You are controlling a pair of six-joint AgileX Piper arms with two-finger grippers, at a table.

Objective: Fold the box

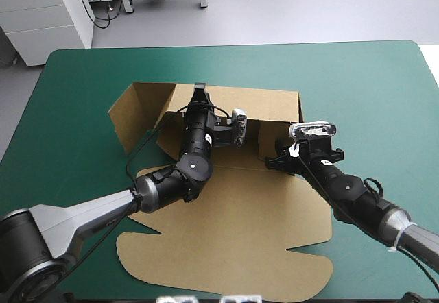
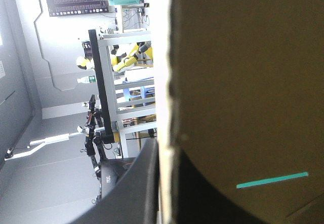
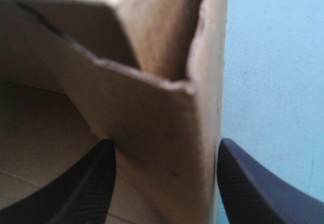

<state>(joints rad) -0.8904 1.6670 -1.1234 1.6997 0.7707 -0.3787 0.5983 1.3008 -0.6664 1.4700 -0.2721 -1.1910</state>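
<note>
1. box (image 1: 233, 227), a cut sheet of brown board, lies in the middle of the teal-green cover (image 1: 370, 83), partly raised. its far wall stands upright, a side flap out beyond the left gripper leans outward, and the large panel under both arms lies flat.
2. left gripper (image 1: 199, 89) reaches over the flat panel to the top edge of the far wall and pinches it.
3. in the left wrist view the board's edge runs straight between the two black fingers (image 2: 136, 188), which are all but closed on it. a thin strip of cover shows past the board.
4. right gripper (image 1: 276, 160) sits at the box's right corner, where the far wall meets a short side wall, well apart from the left gripper.
5. in the right wrist view its fingers (image 3: 96, 183) stand wide apart, gripping nothing. the raised corner of board stands between them. one finger is just beside the board's inner face. the other is clear of the outer face, over bare cover.
</note>
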